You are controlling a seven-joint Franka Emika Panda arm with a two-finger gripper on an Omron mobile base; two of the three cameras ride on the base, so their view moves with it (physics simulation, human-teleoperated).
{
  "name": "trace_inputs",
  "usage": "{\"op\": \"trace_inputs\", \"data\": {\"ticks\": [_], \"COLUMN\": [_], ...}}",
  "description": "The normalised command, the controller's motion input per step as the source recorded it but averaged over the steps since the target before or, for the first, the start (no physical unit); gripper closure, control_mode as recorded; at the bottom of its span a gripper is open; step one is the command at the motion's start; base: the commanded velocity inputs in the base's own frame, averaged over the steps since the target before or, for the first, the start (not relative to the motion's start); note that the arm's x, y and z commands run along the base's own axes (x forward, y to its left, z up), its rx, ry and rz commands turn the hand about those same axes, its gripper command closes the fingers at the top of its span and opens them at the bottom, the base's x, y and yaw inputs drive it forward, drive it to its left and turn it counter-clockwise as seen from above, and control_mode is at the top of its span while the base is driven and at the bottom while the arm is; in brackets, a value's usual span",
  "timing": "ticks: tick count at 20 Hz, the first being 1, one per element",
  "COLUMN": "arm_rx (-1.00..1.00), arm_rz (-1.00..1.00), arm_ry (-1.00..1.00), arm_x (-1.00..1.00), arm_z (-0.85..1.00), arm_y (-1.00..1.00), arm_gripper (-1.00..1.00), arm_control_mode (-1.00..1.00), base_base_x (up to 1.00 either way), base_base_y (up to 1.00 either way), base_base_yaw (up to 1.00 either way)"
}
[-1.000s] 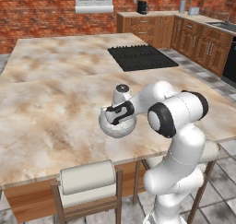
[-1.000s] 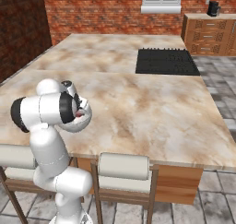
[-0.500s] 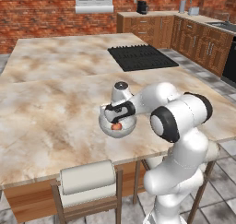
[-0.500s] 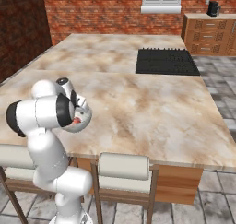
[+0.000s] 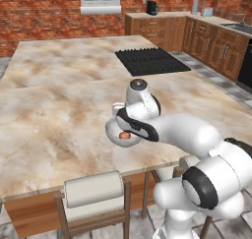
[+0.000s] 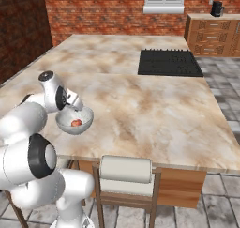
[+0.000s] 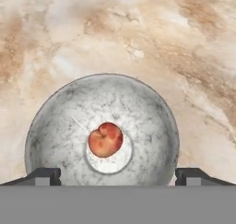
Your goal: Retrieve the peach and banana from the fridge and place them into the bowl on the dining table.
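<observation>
my gripper hangs over the bowl, fingers spread wide to either side of it and holding nothing. the peach lies in the bowl's middle, apart from my fingertips. the bowl sits on the dining table near its front edge; i seem just above its rim.

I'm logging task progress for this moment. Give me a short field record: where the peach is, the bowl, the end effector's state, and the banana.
peach: small round reddish-orange peach lying inside the bowl, at its middle
bowl: shallow light grey-white bowl on the beige-brown marbled dining table, near its front edge
end effector: end effector above the bowl, fingertips wide apart, holding nothing
banana: not in the bowl
</observation>
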Motion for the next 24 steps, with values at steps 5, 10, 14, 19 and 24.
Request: {"op": "trace_inputs", "data": {"ticks": [5, 10, 14, 19, 24], "arm_rx": [0.00, 0.00, 0.00, 0.00, 0.00], "arm_rz": [-0.05, 0.00, 0.00, 0.00, 0.04], "arm_ry": [-0.05, -0.02, 0.00, 0.03, 0.02], "arm_x": [-0.69, -0.67, -0.73, -0.87, -0.94], "arm_z": [1.00, 1.00, 1.00, 0.91, 0.27], "arm_y": [-0.35, -0.38, -0.37, -0.36, -0.23], "arm_gripper": [-1.00, -1.00, -1.00, -1.00, -1.00], "arm_control_mode": [-1.00, -1.00, -1.00, -1.00, -1.00], "base_base_x": [0.00, 0.00, 0.00, 0.00, 0.00], "base_base_y": [0.00, 0.00, 0.00, 0.00, 0.00], "base_base_yaw": [0.00, 0.00, 0.00, 0.00, 0.00]}}
